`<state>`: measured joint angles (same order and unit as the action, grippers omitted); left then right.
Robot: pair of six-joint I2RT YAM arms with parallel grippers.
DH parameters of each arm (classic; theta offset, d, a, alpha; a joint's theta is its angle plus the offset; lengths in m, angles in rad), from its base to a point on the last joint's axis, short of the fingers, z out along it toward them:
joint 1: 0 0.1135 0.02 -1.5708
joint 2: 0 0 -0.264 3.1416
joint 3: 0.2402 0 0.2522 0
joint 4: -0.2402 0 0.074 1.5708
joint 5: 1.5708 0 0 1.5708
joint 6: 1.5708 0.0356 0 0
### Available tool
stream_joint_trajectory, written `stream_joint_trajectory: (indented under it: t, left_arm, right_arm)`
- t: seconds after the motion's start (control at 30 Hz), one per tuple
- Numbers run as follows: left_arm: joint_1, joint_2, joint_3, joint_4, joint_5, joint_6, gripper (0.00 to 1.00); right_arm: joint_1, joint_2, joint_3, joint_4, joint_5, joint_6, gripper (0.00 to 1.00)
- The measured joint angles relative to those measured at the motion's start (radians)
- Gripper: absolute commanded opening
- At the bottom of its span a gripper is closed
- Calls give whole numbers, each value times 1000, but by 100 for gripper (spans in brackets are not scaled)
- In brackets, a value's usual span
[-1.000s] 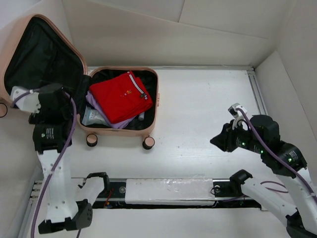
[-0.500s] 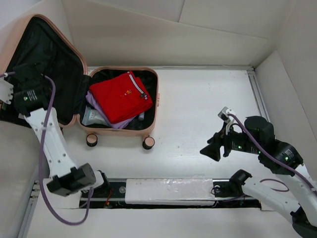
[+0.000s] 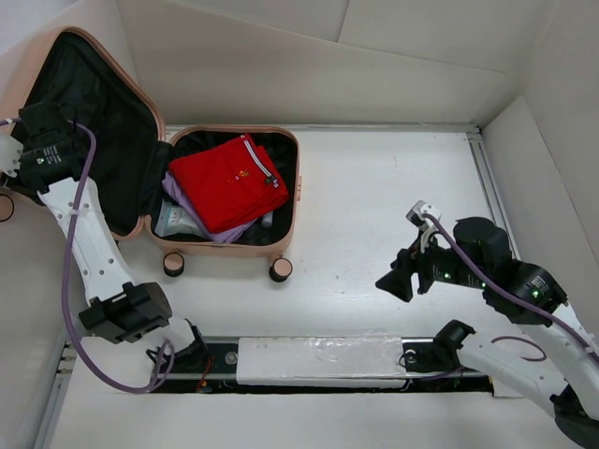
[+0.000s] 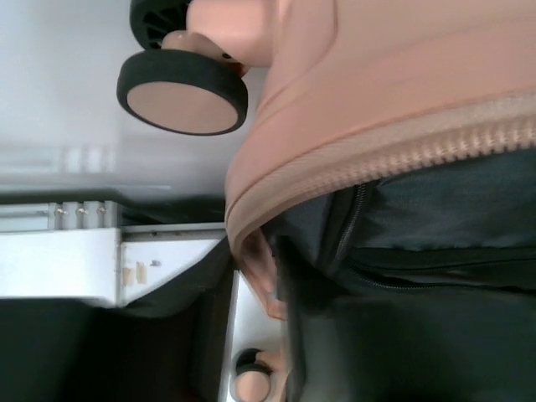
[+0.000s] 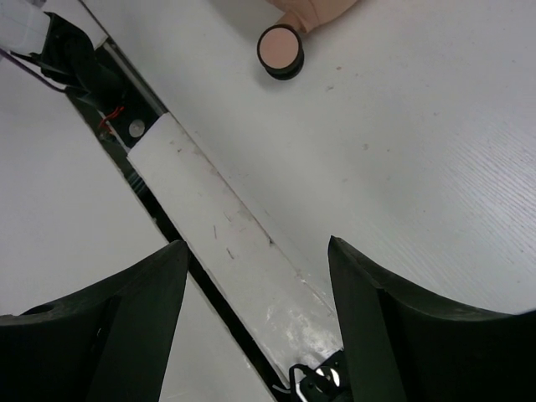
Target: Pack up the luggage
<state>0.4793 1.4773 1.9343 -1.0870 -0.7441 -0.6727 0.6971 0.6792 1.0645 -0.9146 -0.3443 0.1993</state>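
Note:
The peach-pink luggage lies open at the table's back left, its black-lined lid standing up. A folded red garment lies on top inside the base. My left gripper is at the lid's outer left edge. In the left wrist view its jaws stand narrow, with the lid's pink zippered rim between them. A caster wheel shows above. My right gripper hovers over bare table right of the luggage, open and empty, fingers wide apart.
Lilac and pale clothes lie under the red garment. Two wheels stick out at the luggage's near side; one shows in the right wrist view. White walls enclose the table. The mounting rail runs along the near edge.
My left arm swung from in front of the lid out to its left edge, and its jaws narrowed on the rim. My right gripper opened and moved left, toward the near edge.

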Motion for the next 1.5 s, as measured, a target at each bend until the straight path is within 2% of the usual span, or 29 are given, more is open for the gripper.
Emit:
stream_joint_trajectory:
  t: [0.1, 0.33, 0.5, 0.6, 0.63, 0.67, 0.7, 0.73, 0.77, 0.93, 1.03, 1.1, 1.13, 1.2, 1.23, 1.27, 1.3, 1.33, 1.37, 1.4, 1.5]
  left_arm:
    - [0, 11, -8, -5, -5, 3, 0]
    - [-40, -64, -117, 80, -8, -9, 0]
    - [-319, -297, -317, 180, 4, -18, 0]
    - [-430, -511, -474, 236, 183, -3, 0]
    - [-440, -575, -518, 251, 275, 11, 10]
    - [-443, -626, -547, 256, 381, 34, 26]
    - [-444, -664, -555, 252, 487, 62, 64]
    - [-446, -680, -551, 252, 601, 91, 90]
    - [-447, -683, -542, 259, 716, 113, 100]
    - [-454, -602, -549, 332, 1313, 171, 100]
    - [-454, -557, -550, 405, 1529, 158, 100]
    - [-454, -549, -540, 463, 1601, 126, 100]
    - [-454, -543, -519, 483, 1611, 115, 100]
    - [-454, -507, -449, 512, 1584, 107, 100]
    - [-454, -480, -408, 525, 1558, 108, 99]
    - [-455, -451, -365, 540, 1511, 107, 75]
    - [-453, -417, -335, 546, 1465, 95, 57]
    - [-446, -376, -298, 542, 1417, 90, 42]
    - [-438, -323, -258, 539, 1350, 87, 31]
    - [-430, -263, -220, 534, 1274, 80, 25]
    - [-410, -64, -85, 481, 1055, 73, 23]
  right_arm:
    - [0, 1, 0, -3, 29, 0, 73]
    - [3, -4, 0, -14, 57, -1, 73]
    - [4, 1, 0, -16, 56, 0, 73]
    - [4, 18, -2, -10, 43, 3, 73]
    - [4, 26, -6, -5, 36, 3, 73]
    - [4, 34, -9, 1, 31, 7, 73]
    - [4, 45, -13, 7, 24, 7, 73]
    - [4, 59, -16, 8, 18, 11, 73]
    - [4, 74, -17, 11, 14, 14, 73]
    - [4, 138, -16, 40, 13, 42, 73]
    - [5, 154, -9, 57, 33, 60, 73]
    - [5, 159, 10, 61, 48, 67, 68]
    - [5, 161, 19, 63, 56, 69, 63]
    - [5, 162, 40, 68, 79, 72, 35]
    - [5, 162, 48, 71, 87, 75, 26]
    - [5, 163, 56, 72, 97, 78, 20]
    - [5, 165, 64, 72, 106, 80, 12]
    - [5, 170, 72, 73, 117, 84, 10]
    - [5, 175, 78, 75, 125, 87, 8]
    - [5, 183, 82, 79, 131, 89, 2]
    - [5, 216, 84, 106, 159, 104, 0]
